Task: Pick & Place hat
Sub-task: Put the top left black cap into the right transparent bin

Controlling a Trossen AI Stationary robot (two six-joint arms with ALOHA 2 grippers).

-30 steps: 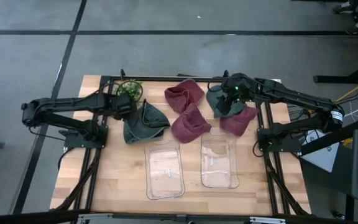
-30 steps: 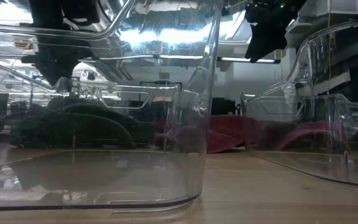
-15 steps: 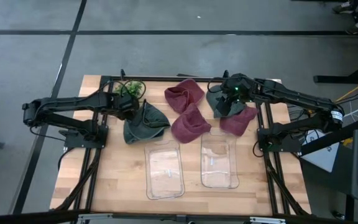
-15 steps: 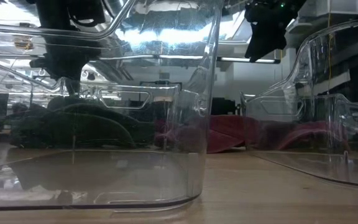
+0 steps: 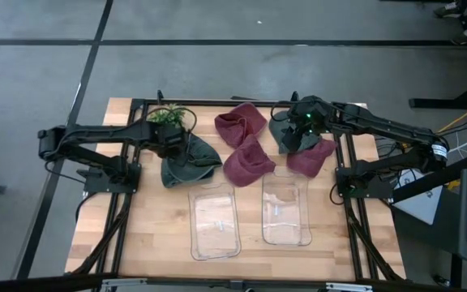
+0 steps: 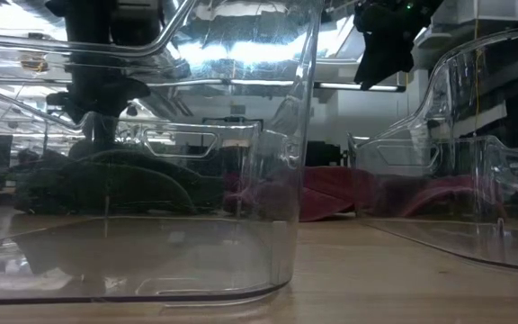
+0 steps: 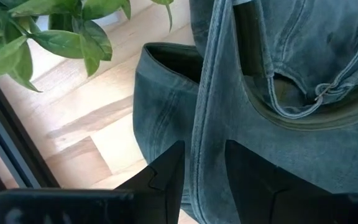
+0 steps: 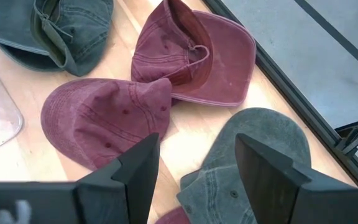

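Wooden table (image 5: pixel 152 235): green hat (image 7: pixel 272 93) between left gripper (image 7: pixel 201 177) fingers.

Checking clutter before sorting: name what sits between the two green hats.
In the high view, two maroon hats lie between the left green hat and right green hat.

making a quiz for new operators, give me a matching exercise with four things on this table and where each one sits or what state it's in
Column one:
1. left gripper
2. right gripper
3. plant
4. two clear bins

Column two:
a. empty, side by side at the table's near middle
b. jaws open, straddling a fold of the green hat
c. at the far edge, beside the left arm's wrist
d. jaws open, above the grey-green hat on the right, holding nothing

Pairs: 1-b, 2-d, 3-c, 4-a
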